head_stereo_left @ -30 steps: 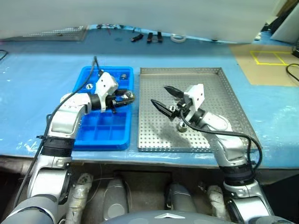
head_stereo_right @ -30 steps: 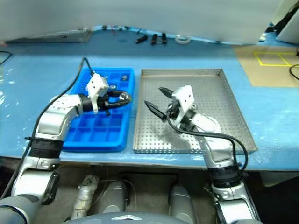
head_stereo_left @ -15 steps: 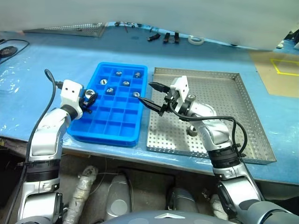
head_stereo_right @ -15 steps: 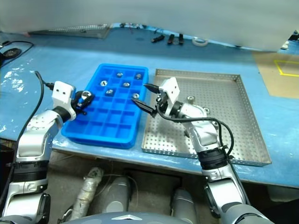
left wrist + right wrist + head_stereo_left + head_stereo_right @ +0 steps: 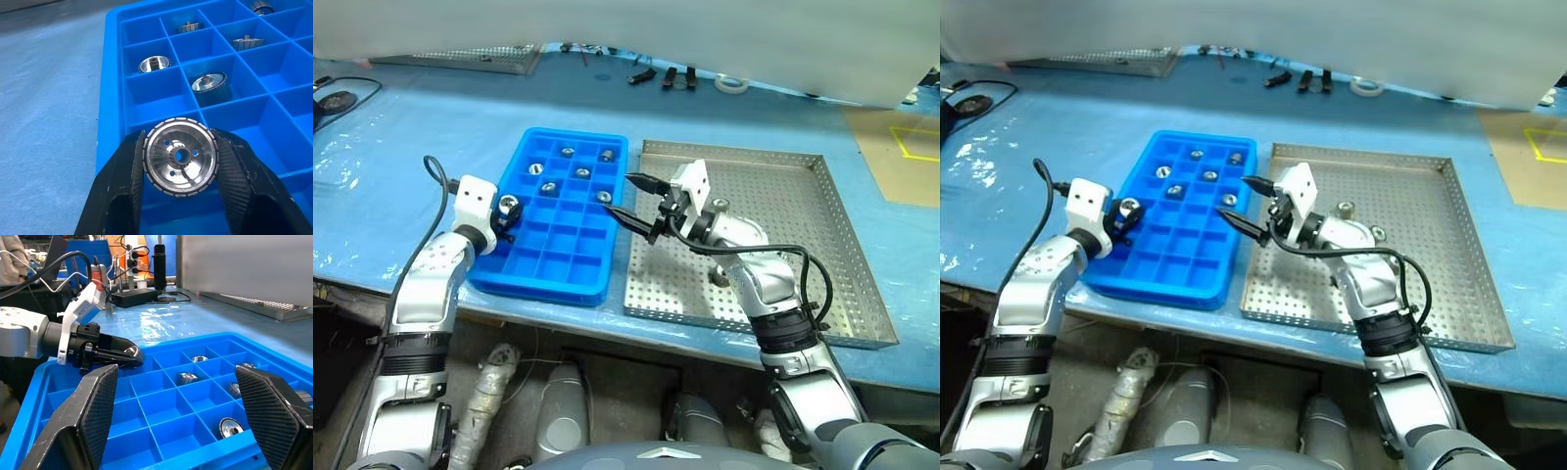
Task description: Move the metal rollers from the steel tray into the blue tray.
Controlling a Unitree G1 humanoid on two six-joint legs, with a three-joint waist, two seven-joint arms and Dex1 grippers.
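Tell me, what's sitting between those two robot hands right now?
Blue tray compartments, several holding metal rollers, span between left end effector and right end effector, seen from head views.

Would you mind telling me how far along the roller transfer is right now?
Done: six rollers sit in the blue tray. In hand: the left gripper holds one over it; the right gripper is open. Left: at least three in the steel tray.

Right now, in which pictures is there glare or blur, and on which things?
Left wrist view: the held roller is sharp and shines strongly between the left claw fingers; the far rollers are soft. Right wrist view: glare on the blue table cover; the right claw fingers look sharp. Left eye view: wrinkled cover glints white.
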